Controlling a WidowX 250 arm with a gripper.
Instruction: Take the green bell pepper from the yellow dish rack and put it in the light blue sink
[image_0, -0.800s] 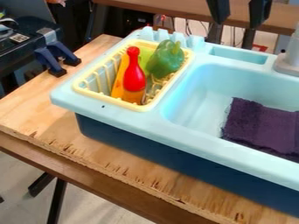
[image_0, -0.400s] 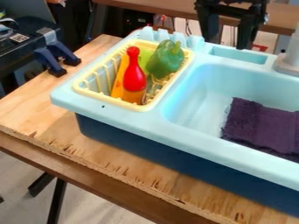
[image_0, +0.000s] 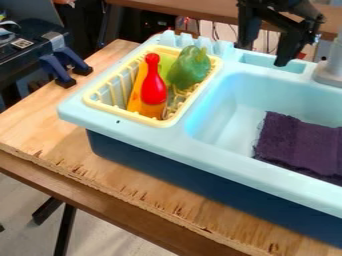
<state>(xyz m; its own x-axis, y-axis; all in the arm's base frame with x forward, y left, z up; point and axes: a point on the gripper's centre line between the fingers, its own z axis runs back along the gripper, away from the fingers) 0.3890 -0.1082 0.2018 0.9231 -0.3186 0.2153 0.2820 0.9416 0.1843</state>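
Wooden counter (image_0: 47, 120): runs beneath the rest, with a rough, chipped front edge.
Pale blue sink (image_0: 220, 160): stands on the counter, dark blue on its outer side; nearest to the gripper, with a basin towards the right of the view and a grey tap (image_0: 329, 70) at the far rim.
Yellow basket (image_0: 127, 115): set into the sink's left part, beside the basin; contains a pepper, a pin and other toys, all within the ribbed walls.
Purple cloth (image_0: 300, 145): lies spread in the basin, well apart from the gripper.
Black gripper (image_0: 264, 56): hangs over the far rim, tilted, near the shallow recess (image_0: 260, 61). Seems at a positioning step, without a grasp made; for a grasp, would call for lining up and lowering clear of the rim and tap.
Fingers (image_0: 291, 47): spread wide, holding nothing.
Green pepper (image_0: 190, 70): rests high in the basket, towards the basin.
Red pin (image_0: 153, 87): leans upright in the basket, orange lower down, just beside an orange piece (image_0: 137, 92).
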